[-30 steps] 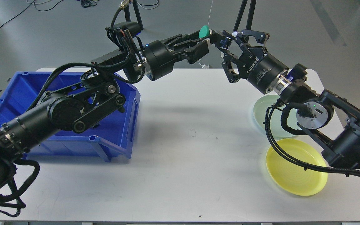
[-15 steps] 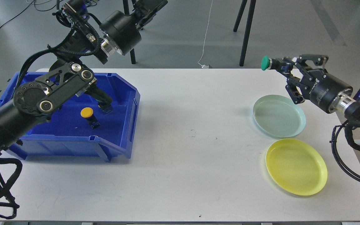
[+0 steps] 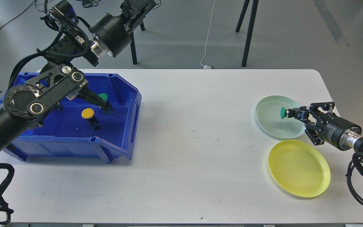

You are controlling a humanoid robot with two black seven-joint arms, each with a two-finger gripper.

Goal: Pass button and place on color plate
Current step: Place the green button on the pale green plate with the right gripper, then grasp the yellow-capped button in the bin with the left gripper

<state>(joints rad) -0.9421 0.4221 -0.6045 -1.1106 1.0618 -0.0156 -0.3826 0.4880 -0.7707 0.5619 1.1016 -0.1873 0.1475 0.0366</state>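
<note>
My right gripper (image 3: 298, 114) is shut on a green button (image 3: 283, 113) and holds it low over the pale green plate (image 3: 274, 127) at the right of the table. A yellow plate (image 3: 298, 168) lies just in front of the green plate. My left gripper (image 3: 145, 3) is raised high behind the table's far left, at the top edge; its fingers cannot be told apart. In the blue bin (image 3: 118, 142) at the left lie a yellow button (image 3: 88, 113) and another green button (image 3: 103, 96).
My left arm's elbow link (image 3: 43, 94) hangs over the bin's left half. Tripod legs (image 3: 247, 31) stand on the floor behind the table. The white table (image 3: 194, 157) spans the view between bin and plates.
My right gripper has come down and toward me with the green button, from above the table's back edge to just over the green plate. My left arm has shifted slightly left.
</note>
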